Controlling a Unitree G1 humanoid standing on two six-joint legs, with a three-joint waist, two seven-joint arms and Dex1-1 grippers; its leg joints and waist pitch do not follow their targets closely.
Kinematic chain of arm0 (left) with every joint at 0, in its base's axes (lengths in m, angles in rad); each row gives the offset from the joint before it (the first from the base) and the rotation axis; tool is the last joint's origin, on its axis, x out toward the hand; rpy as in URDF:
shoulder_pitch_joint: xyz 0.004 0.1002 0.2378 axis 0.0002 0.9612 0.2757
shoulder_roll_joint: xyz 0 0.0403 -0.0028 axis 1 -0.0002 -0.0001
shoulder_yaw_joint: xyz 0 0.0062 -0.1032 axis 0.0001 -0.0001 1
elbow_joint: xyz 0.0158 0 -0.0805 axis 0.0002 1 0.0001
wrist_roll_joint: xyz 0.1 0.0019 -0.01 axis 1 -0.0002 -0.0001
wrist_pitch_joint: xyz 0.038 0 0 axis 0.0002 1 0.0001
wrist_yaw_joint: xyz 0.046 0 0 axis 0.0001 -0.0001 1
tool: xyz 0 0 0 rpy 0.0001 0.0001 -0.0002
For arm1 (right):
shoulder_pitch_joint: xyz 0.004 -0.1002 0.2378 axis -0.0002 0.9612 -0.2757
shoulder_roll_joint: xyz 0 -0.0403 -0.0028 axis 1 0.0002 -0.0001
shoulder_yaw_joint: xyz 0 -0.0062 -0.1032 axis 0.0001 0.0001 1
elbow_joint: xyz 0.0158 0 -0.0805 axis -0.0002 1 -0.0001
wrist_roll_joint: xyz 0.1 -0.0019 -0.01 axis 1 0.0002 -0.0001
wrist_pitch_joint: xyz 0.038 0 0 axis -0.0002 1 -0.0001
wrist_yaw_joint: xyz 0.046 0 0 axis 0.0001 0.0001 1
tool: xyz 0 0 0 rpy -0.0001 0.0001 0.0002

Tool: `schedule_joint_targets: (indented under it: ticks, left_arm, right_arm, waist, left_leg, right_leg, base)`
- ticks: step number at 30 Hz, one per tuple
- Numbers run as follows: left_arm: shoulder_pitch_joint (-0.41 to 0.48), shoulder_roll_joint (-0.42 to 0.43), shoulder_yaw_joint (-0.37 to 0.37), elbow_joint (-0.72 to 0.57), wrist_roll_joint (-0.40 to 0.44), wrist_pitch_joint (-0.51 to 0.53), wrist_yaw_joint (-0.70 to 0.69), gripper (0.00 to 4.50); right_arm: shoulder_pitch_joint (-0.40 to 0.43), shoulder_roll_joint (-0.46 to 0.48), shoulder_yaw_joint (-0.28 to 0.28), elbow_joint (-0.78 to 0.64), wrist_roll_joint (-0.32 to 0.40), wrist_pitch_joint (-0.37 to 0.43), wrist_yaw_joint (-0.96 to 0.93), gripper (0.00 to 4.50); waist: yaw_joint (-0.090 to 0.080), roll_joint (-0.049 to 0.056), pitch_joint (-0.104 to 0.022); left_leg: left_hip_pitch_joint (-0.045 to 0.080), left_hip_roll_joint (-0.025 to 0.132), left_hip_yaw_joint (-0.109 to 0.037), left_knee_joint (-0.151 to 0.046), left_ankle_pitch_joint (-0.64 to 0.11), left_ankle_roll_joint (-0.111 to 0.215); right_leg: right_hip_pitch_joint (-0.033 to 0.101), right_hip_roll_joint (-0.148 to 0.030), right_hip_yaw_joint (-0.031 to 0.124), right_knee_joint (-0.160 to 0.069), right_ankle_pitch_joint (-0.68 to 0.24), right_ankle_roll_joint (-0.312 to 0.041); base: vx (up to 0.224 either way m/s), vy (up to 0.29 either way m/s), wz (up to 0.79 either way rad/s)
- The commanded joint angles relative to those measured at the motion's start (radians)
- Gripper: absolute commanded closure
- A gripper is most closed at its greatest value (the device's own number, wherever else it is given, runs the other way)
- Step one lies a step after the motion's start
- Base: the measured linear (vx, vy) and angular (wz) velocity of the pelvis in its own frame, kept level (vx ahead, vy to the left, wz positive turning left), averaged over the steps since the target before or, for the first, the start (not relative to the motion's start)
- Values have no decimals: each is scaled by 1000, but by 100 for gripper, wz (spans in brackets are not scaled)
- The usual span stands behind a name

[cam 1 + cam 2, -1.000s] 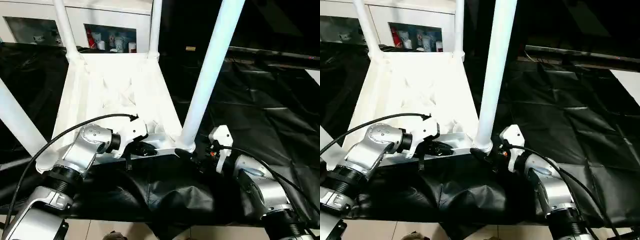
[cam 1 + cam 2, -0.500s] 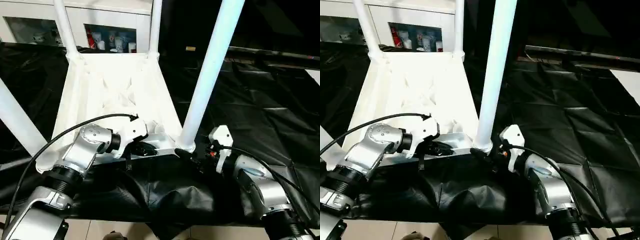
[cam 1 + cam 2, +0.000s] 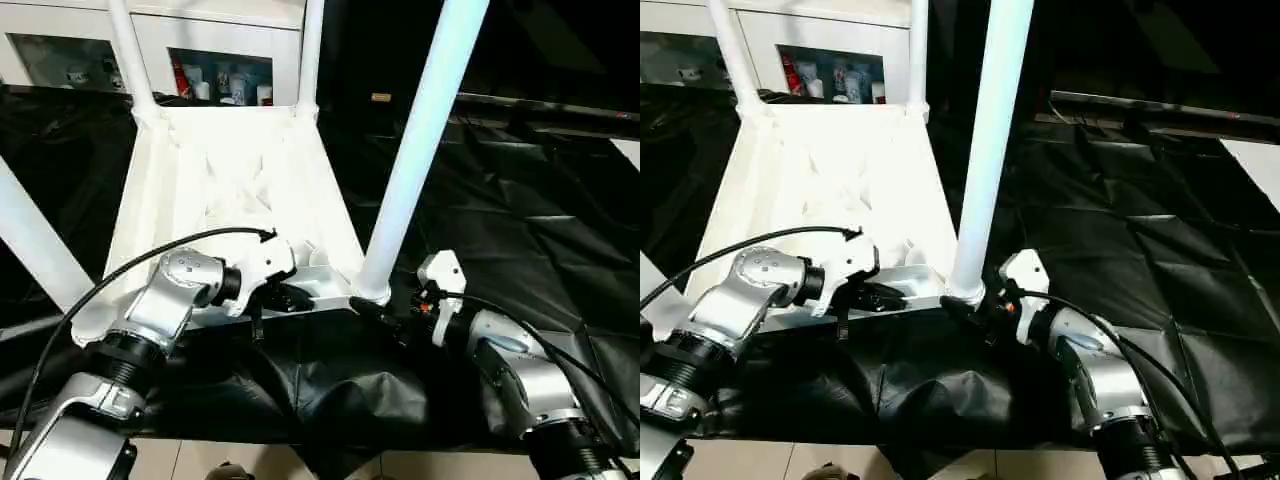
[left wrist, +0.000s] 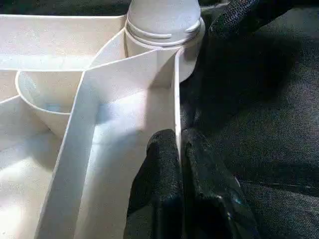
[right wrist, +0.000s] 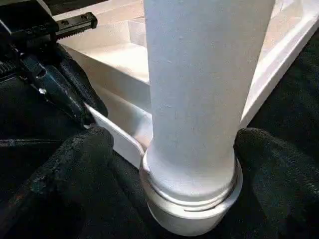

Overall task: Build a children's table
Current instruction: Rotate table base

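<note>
The children's table lies upside down: its white ribbed tabletop rests on the black cloth with four white tubular legs standing up from the corner sockets. The near right leg rises from its socket. My left gripper is shut on the thin rim wall at the tabletop's near edge, one finger inside and one outside. My right gripper stands open, its fingers flanking the base of the near right leg just above the socket.
A crumpled black cloth covers the work surface, bunched up at the near edge between my arms. A white cabinet with small items behind glass stands at the back. The near left leg leans close to my left forearm.
</note>
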Motion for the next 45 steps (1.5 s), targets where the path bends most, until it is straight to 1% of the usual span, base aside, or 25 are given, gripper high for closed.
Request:
schedule_joint_targets:
  ticks: [1,30,31,32,33,34,38,43,45]
  left_arm:
    - [28,-5,-32,28,11,14,-15,446]
    - [28,-5,-32,28,11,14,-15,446]
    - [31,17,-46,14,19,27,-34,446]
    - [31,24,-51,12,22,29,-41,446]
    - [31,26,-52,12,23,30,-44,446]
    - [31,28,-53,12,24,31,-46,446]
    - [33,30,-53,11,25,32,-44,446]
    - [36,31,-55,8,25,33,-42,446]
    - [36,31,-56,7,23,34,-41,446]
  right_arm:
    - [2,-6,-5,-17,-10,6,-4,0]
    - [2,-6,-5,-17,-10,6,-4,0]
    - [-33,-8,-2,21,-22,-9,-17,0]
    - [-43,-6,0,37,-25,-15,-18,0]
    - [-46,-4,1,43,-25,-17,-15,0]
    - [-48,-3,3,50,-25,-20,-12,0]
    - [-46,-4,5,50,-27,-21,-11,0]
    - [-46,-5,7,54,-26,-24,-10,0]
    - [-47,-5,6,55,-26,-25,-9,0]
  waist:
    - [4,8,-52]
    - [4,7,-54]
    - [6,5,-54]
    - [5,7,-54]
    - [4,8,-53]
    - [3,8,-53]
    - [5,7,-55]
    - [5,6,-54]
    - [5,6,-54]
  left_leg:
    - [5,35,-20,-65,-165,24]
    - [6,35,-20,-63,-156,27]
    - [5,35,-21,-63,-156,27]
    - [6,35,-21,-64,-159,24]
    - [5,34,-21,-65,-159,21]
    - [6,34,-21,-64,-161,19]
    - [6,34,-20,-63,-144,26]
    - [6,35,-20,-63,-159,23]
    - [6,34,-20,-63,-156,23]
  right_leg:
    - [51,-73,54,-67,-119,-201]
    - [52,-73,54,-65,-103,-205]
    - [53,-73,53,-65,-106,-205]
    - [51,-74,52,-64,-113,-207]
    - [52,-73,52,-65,-122,-205]
    - [51,-73,53,-65,-121,-206]
    - [53,-72,53,-59,-69,-215]
    - [52,-74,53,-63,-106,-208]
    - [52,-73,54,-63,-103,-208]
  base:
    - [0,0,0]
    - [0,0,0]
    - [0,0,0]
    - [0,0,0]
    - [0,0,0]
    - [0,0,0]
    - [0,0,0]
    - [0,0,0]
    - [0,0,0]
